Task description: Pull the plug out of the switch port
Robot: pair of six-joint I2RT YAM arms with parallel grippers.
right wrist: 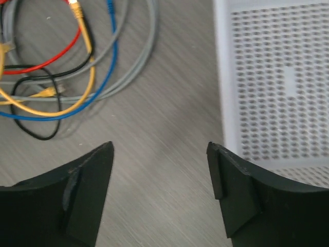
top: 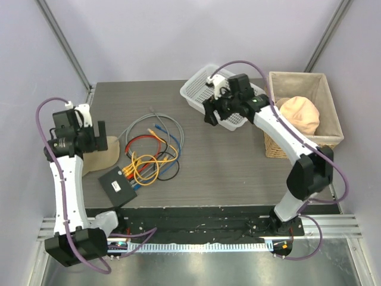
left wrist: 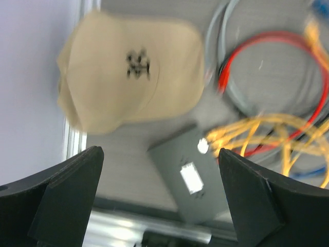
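Note:
The switch [top: 117, 186] is a small flat black box near the table's front left. A tangle of yellow, red, blue, grey and black cables [top: 152, 152] runs to its right edge; plugs [top: 132, 174] sit in its sockets there. My left gripper [top: 98, 138] is open and empty, above a beige cap and behind the switch. In the blurred left wrist view the switch [left wrist: 198, 175] lies between my open left gripper's [left wrist: 160, 154] fingers, with yellow cables [left wrist: 262, 134] at its right. My right gripper [top: 211, 114] is open and empty, beside the white basket; the right wrist view shows it [right wrist: 160, 149] over bare table.
A beige cap [top: 98, 155] lies behind the switch, a little to the left, also in the left wrist view [left wrist: 133, 72]. A white mesh basket [top: 202, 89] stands at the back, its wall [right wrist: 277, 77] right of my right gripper. A wicker basket [top: 330, 101] with a peach cap stands at the far right.

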